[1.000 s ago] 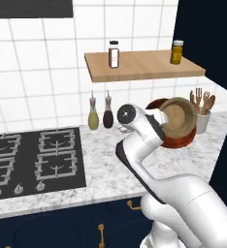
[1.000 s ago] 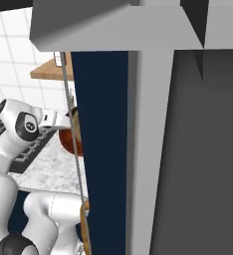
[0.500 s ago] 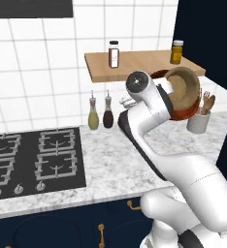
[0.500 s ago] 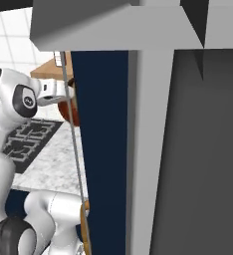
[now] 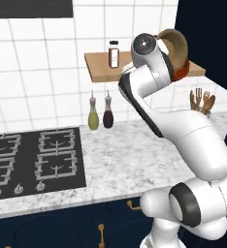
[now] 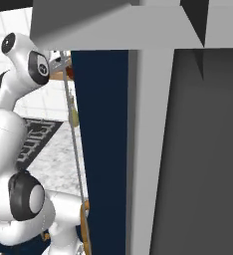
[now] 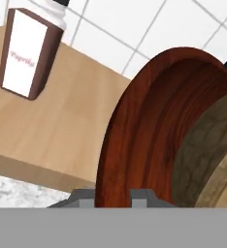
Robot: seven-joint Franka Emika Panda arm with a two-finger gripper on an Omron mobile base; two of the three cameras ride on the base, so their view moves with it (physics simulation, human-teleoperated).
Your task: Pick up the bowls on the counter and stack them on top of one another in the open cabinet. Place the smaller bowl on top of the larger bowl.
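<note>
The gripper (image 7: 112, 193) is pinched on the rim of the larger bowl (image 7: 149, 135), held on edge above the wall shelf's (image 5: 98, 63) right end, the smaller bowl (image 5: 175, 44) nested inside. It should be levelled before the cabinet is entered.

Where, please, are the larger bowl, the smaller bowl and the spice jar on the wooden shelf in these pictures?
larger bowl (image 7: 144, 131): hand view, on its reddish-brown inner wall.
smaller bowl (image 5: 176, 46): left base view, on its tan inside, held high by the arm.
spice jar (image 7: 30, 51): hand view, on its white label.
</note>
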